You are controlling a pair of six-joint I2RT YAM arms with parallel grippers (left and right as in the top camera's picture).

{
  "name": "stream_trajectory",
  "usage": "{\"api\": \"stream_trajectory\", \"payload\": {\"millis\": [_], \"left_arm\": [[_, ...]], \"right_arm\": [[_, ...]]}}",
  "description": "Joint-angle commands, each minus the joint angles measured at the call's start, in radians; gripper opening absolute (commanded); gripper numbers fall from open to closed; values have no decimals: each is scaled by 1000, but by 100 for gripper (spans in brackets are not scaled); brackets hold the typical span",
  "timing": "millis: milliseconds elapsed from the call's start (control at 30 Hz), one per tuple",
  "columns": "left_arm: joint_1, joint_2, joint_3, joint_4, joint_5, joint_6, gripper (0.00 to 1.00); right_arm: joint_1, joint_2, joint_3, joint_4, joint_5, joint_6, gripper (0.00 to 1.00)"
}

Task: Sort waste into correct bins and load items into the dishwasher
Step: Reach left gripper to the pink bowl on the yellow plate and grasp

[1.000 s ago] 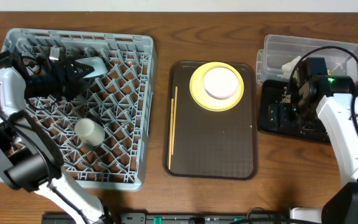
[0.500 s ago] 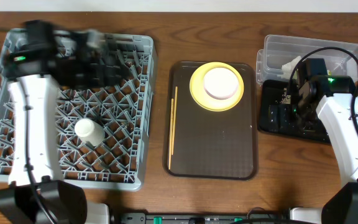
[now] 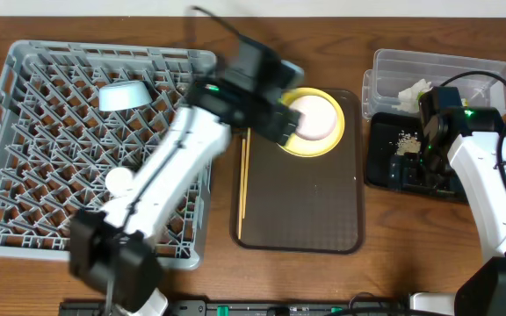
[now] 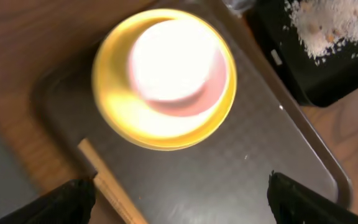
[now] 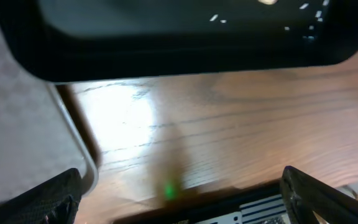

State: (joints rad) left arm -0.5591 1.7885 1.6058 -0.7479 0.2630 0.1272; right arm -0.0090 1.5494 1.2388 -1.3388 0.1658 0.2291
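The yellow plate (image 3: 281, 140) with the white bowl (image 3: 314, 117) on it sits at the back of the brown tray; both show in the left wrist view, plate (image 4: 123, 106) and bowl (image 4: 173, 59). My left gripper (image 3: 279, 121) is open and empty, just above the plate's left side. The chopsticks (image 3: 245, 175) lie along the tray's left edge. The light blue bowl (image 3: 123, 95) and the white cup (image 3: 119, 180) rest in the grey dish rack (image 3: 25, 219). My right gripper (image 3: 427, 147) is open and empty over the black tray (image 3: 385, 175), which holds crumbs (image 3: 404, 139). White tissue (image 3: 415, 90) lies in the clear tub (image 3: 490, 70). No snack wrapper is visible.
The brown serving tray (image 3: 306, 219) lies between the rack and the bins. In the right wrist view the black tray's wall (image 5: 179, 43) is at the top, the brown tray's corner (image 5: 73, 143) at the left and bare wood between them.
My left arm has swung from the rack's back left across to the brown tray. The light blue bowl now lies free in the rack. The right arm has barely moved.
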Motion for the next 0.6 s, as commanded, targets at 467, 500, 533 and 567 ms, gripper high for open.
{"api": "stream_trajectory", "payload": {"millis": [467, 500, 533, 567], "left_arm": [[-145, 329, -2, 251, -108, 18, 80], [-145, 340, -2, 253, -108, 18, 79], [-145, 350, -2, 253, -108, 18, 77], [-145, 360, -2, 253, -108, 18, 74]], "right_arm": [[-14, -14, 7, 0, 47, 43, 99], [-14, -14, 7, 0, 47, 43, 99], [-14, -14, 7, 0, 47, 43, 99], [-14, -14, 7, 0, 47, 43, 99]]}}
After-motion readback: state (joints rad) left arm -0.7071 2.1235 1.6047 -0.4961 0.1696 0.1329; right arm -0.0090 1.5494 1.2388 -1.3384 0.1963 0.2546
